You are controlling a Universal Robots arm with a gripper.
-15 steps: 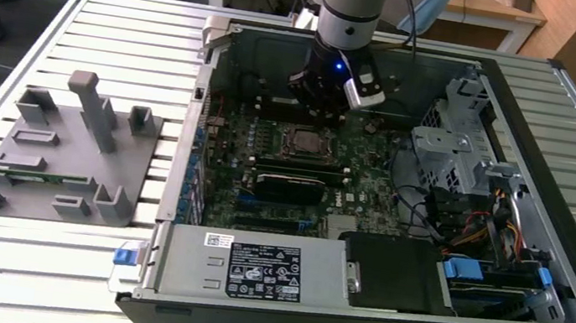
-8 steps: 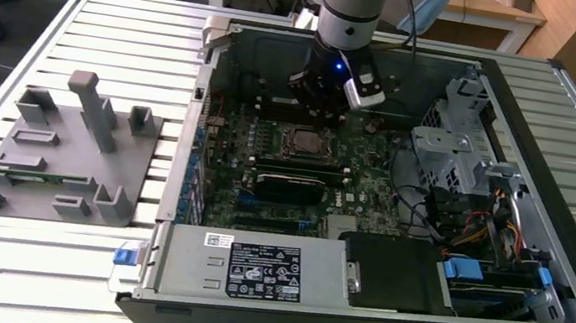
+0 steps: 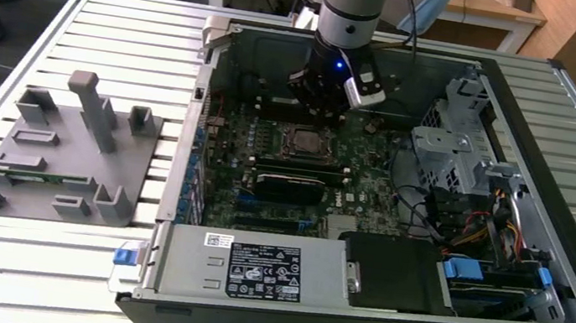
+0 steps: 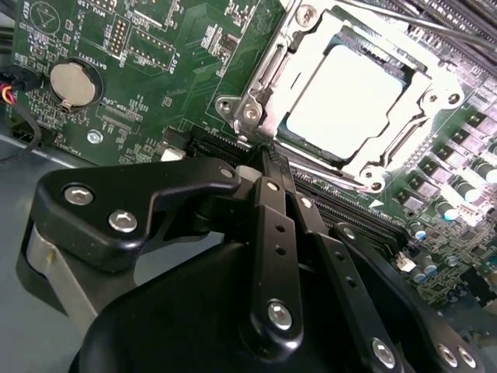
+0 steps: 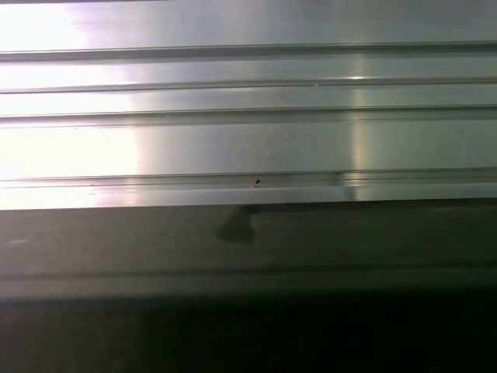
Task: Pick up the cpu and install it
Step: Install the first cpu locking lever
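Inside the open pc case (image 3: 543, 274), the cpu (image 4: 347, 99) is sitting flat in the mobo socket (image 4: 262, 74); the gripper (image 4: 269, 158) is hovering just beside it, fingers pressed together, gripping nothing.

In the exterior view, the drive cage (image 3: 451, 146) crowds the socket (image 3: 304, 140) at three o'clock; above it is the gripper.

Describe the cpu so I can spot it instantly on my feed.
Start at the open computer case on the slatted table, then find the green motherboard on its floor. Near the board's middle sits a square metal-framed socket, and the cpu lies inside it, just beyond the end effector. It is the one flat, shiny, pale silver square among dark chips.
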